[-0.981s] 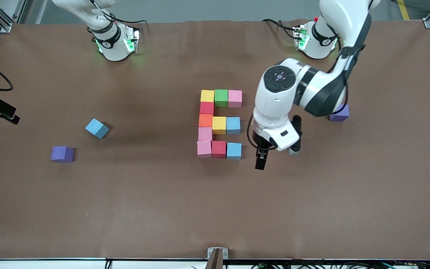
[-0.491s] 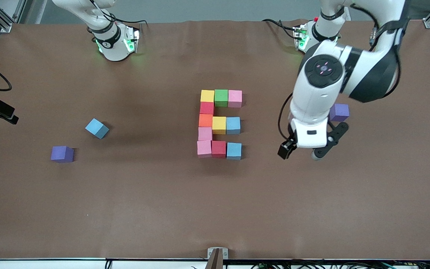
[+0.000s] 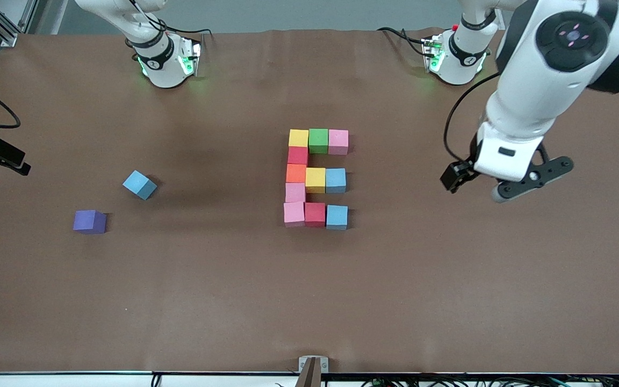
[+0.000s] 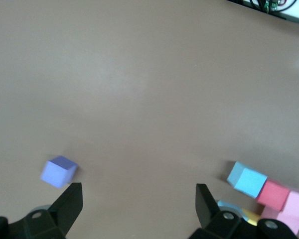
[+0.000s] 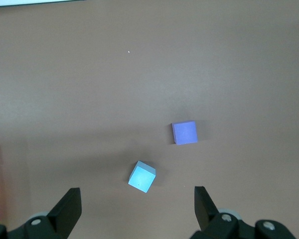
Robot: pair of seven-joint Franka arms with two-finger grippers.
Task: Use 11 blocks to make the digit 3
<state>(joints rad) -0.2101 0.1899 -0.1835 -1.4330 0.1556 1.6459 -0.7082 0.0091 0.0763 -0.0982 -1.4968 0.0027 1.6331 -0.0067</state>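
Note:
Eleven blocks (image 3: 315,179) lie touching in the table's middle as the digit 3, which reads mirrored like an E. Its farthest row is yellow (image 3: 299,138), green (image 3: 318,140), pink (image 3: 338,141). Red (image 3: 297,155), orange (image 3: 296,173) and pink (image 3: 295,192) run down the column. The nearest row ends in light blue (image 3: 337,216). My left gripper (image 3: 476,186) hangs open and empty over bare table toward the left arm's end. Its wrist view shows the gripper (image 4: 138,205) and the row's light blue cube (image 4: 246,179). My right gripper (image 5: 134,209) is open and empty, high over table.
A loose light blue cube (image 3: 139,184) and a purple cube (image 3: 90,221) lie toward the right arm's end, both below the right gripper as light blue (image 5: 142,176) and purple (image 5: 185,132). Another purple cube (image 4: 59,171) lies near the left gripper, hidden under the left arm in the front view.
The left arm has swung up and away from the figure toward its own end of the table, open throughout, and now covers the purple cube there. The right arm has not moved.

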